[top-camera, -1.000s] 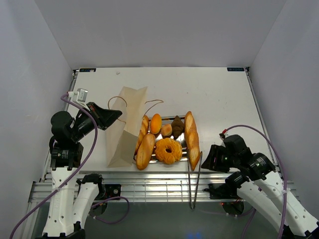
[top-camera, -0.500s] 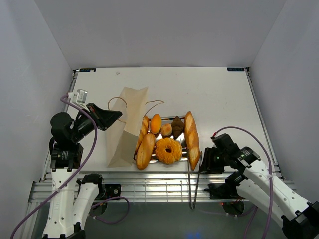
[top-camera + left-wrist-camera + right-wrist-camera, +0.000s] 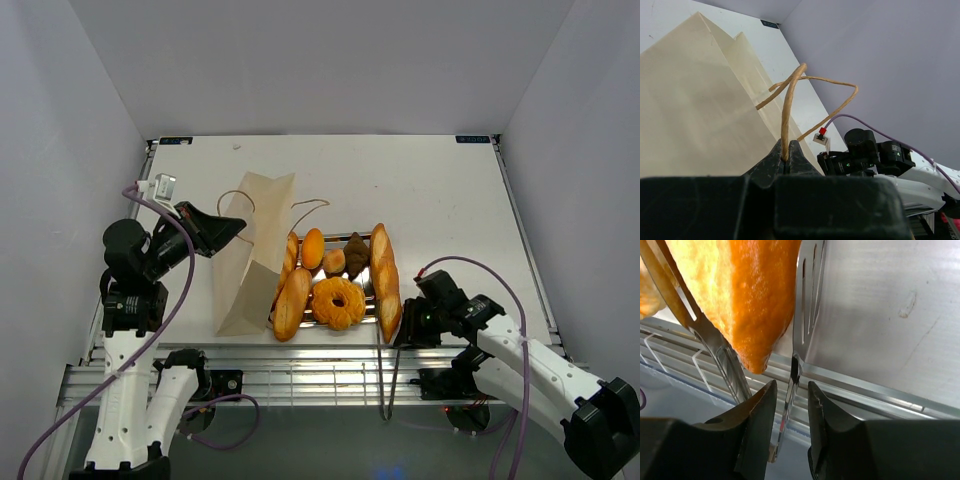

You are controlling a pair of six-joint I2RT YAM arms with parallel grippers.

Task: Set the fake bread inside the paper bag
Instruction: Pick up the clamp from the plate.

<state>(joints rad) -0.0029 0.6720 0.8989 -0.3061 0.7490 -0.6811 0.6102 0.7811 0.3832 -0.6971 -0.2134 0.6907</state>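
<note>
Left gripper (image 3: 785, 153) is clamped on one cord handle (image 3: 789, 100) of the paper bag (image 3: 252, 262). The bag stands just left of the steel tray (image 3: 880, 315). Can't tell how far its mouth is open; it looks nearly flat.

All the fake bread (image 3: 338, 300) is on the tray, none in the bag.

Right gripper (image 3: 791, 389) sits at the tray's near right corner with fingers apart, gripping nothing. They straddle the slotted arm of the tongs (image 3: 799, 330). Gaps show on both sides.

Risks as I read them:
- The second tong arm (image 3: 715, 340) runs outside the left finger. Closing here likely catches one arm only, so the tongs can't be squeezed and just pivot in the grip.
- The baguette (image 3: 750, 290) tip lies between the two tong arms at the tray's near edge. Lifting or dragging the tongs could lever it off the tray, or shove the neighbouring loaves.
- The tong arm is thin, smooth metal, so expect it to roll or slip between the pads if the pinch is off-centre.
- The tongs run out past the tray's near edge, so a bad grab may drop them there.
- The bag is held by a single cord. Any push on its wall from the tray side could tip or fold it, and a narrow mouth would snag a long loaf on the rim.
</note>
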